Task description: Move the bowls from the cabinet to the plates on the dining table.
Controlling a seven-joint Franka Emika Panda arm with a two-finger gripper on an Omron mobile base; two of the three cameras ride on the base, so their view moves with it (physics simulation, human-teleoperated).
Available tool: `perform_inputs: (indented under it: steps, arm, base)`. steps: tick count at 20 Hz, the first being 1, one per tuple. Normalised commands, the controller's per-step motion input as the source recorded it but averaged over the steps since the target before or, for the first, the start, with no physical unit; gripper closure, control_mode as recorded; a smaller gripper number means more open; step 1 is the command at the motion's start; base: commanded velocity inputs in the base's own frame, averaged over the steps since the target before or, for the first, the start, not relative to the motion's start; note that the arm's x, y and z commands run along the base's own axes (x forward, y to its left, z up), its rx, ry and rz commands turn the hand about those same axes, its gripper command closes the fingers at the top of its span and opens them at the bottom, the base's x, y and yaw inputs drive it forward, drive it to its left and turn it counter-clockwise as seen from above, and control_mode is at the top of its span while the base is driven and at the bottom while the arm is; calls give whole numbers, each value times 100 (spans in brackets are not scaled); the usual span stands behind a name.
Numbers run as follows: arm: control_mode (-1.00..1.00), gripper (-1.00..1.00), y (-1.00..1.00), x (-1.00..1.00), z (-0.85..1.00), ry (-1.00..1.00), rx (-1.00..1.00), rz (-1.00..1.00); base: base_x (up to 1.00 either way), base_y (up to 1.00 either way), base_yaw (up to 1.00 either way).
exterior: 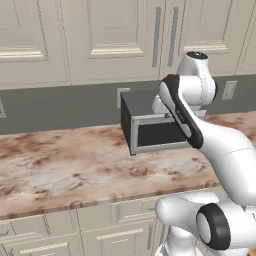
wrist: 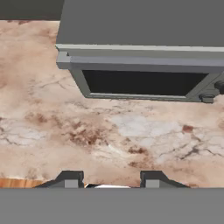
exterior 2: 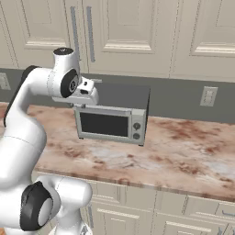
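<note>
Gripper over marbled stone counter, fingers parted, nothing between them.
Beyond, grey microwave on the counter against the far wall; above, beige wall cabinet doors closed, 2 vertical bar handles side by side.

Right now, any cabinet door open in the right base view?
No, the cabinet doors above the microwave are all shut.

The arm covers the microwave's right half at centre frame in the left base view. The cabinet doors run off every top edge, their insides unseen.
</note>
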Motion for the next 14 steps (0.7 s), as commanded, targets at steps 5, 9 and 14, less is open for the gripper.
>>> perform_inputs:
  steps: [5, 9, 14]
  arm:
    - [-100, -100, 4, -20, 0, -7, -3, 0]
    - [-100, -100, 4, -23, 0, -9, -2, 0]
    - [-100, -100, 2, -55, 1, -17, 0, 4]
  base:
    - [0, 0, 0]
    - [0, 0, 0]
    - [0, 0, 0]
